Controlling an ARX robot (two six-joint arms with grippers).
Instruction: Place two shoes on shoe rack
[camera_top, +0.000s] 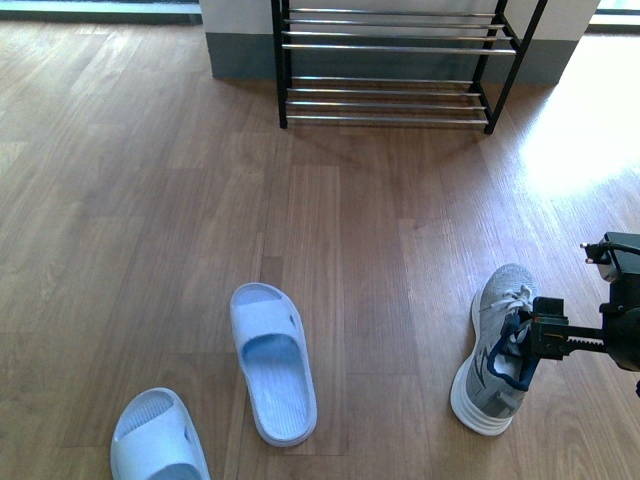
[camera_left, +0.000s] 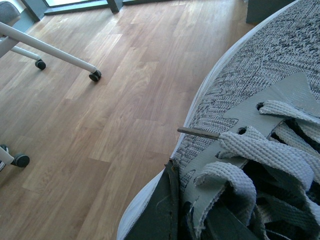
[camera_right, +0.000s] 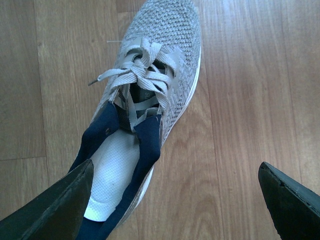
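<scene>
Two pale blue slide shoes lie on the wood floor, one (camera_top: 272, 360) near the middle and the other (camera_top: 158, 440) cut off by the lower left edge. The shoe rack (camera_top: 390, 48) stands against the far wall, its silver bars bare. A grey sneaker (camera_top: 495, 350) lies at the right. My right gripper (camera_top: 525, 348) hangs open by its ankle opening. In the right wrist view that sneaker (camera_right: 155, 75) lies below the spread fingers (camera_right: 50, 205). My left gripper (camera_left: 190, 220) is shut on a grey sneaker (camera_left: 260, 90) that fills the right side of its view. The left arm is outside the front view.
White chair legs on black casters (camera_left: 94, 76) stand on the floor in the left wrist view, with another caster (camera_left: 20, 160) nearer. A grey-based wall (camera_top: 240, 50) runs behind the rack. Bare wood floor (camera_top: 380, 230) lies between the slides and the rack.
</scene>
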